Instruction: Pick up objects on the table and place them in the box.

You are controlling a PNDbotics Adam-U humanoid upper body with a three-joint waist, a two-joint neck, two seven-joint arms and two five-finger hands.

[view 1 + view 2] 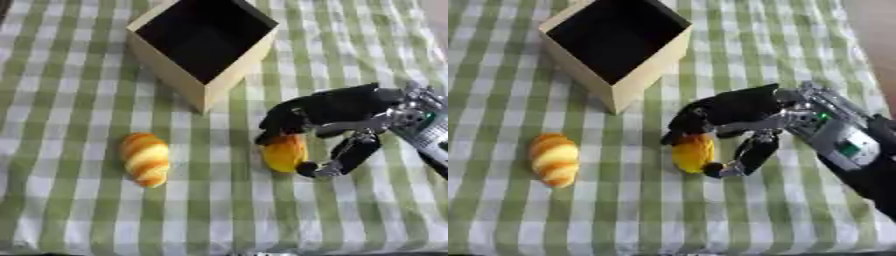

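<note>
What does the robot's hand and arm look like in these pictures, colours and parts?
Only the right hand shows. It has a glossy black shell over the back and black fingers with silver metal links. The wrist is bare silver metalwork, and behind it sits a grey forearm block with small green marks, joining a black arm. No left hand is in view.

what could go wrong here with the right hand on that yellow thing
The right hand curls around only the far and right sides of the yellow-orange object, fingers above and thumb beside it, so it might slip out on lifting. The box stands upright with a wide dark opening, though a drop could hit its rim. A sweep left might nudge the croissant.
</note>
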